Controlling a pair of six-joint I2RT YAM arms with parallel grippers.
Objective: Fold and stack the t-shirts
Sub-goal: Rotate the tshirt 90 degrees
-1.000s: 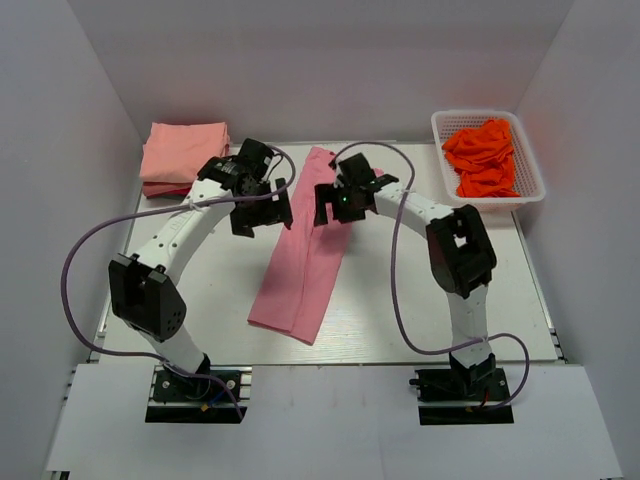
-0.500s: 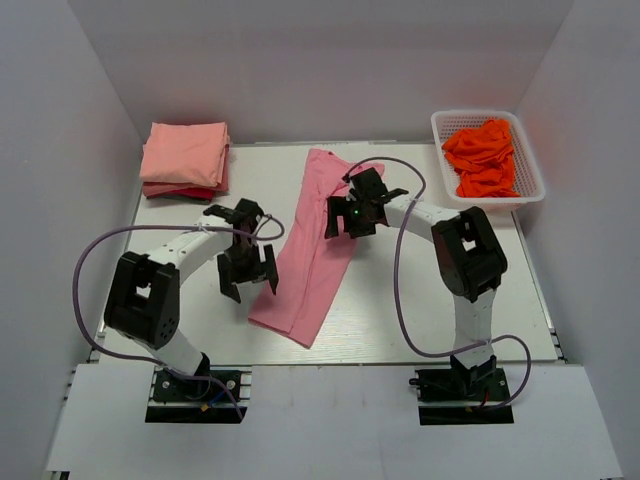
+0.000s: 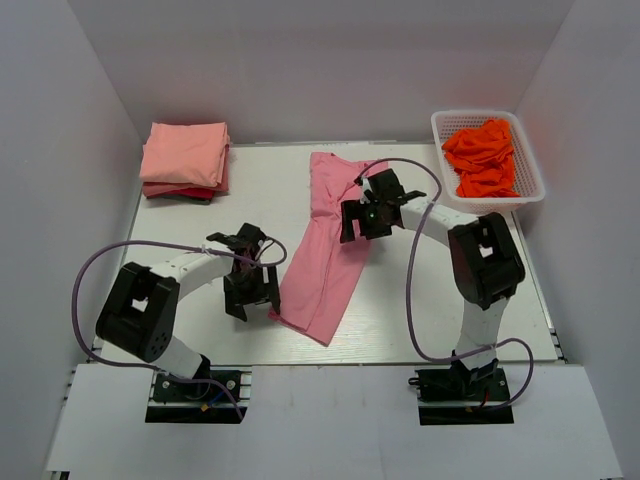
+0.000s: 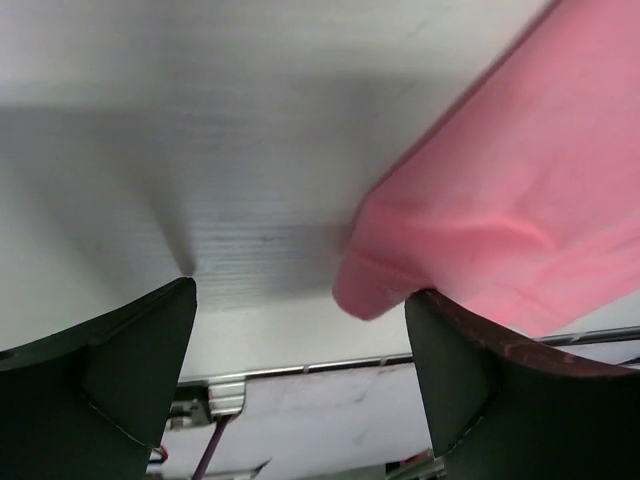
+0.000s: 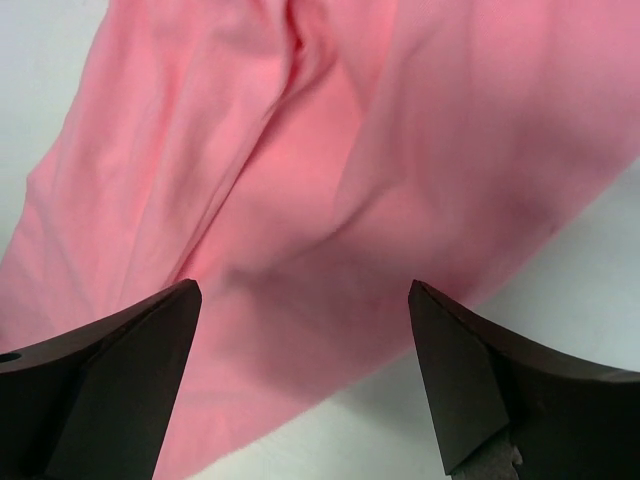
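Observation:
A rose-pink t-shirt [image 3: 327, 250], folded into a long strip, lies on the table running from far to near. My left gripper [image 3: 252, 303] hangs open at the strip's near left corner. In the left wrist view that corner [image 4: 480, 220] sits between the fingers of the gripper [image 4: 300, 290], against the right one. My right gripper [image 3: 366, 222] stands open low over the strip's far half, and in its wrist view pink cloth [image 5: 300, 180] fills the space between the fingers of the gripper [image 5: 302, 290]. A folded salmon and red stack [image 3: 185, 160] sits far left.
A white lattice basket [image 3: 440, 125] at the far right holds crumpled orange-red shirts [image 3: 485, 155]. The table's near metal edge [image 4: 300, 368] runs just below the left gripper. White walls close in on the left, back and right.
My left gripper has swung from the far side down to the strip's near left corner. My right gripper has shifted a little right and nearer. The strip now lies slightly further right.

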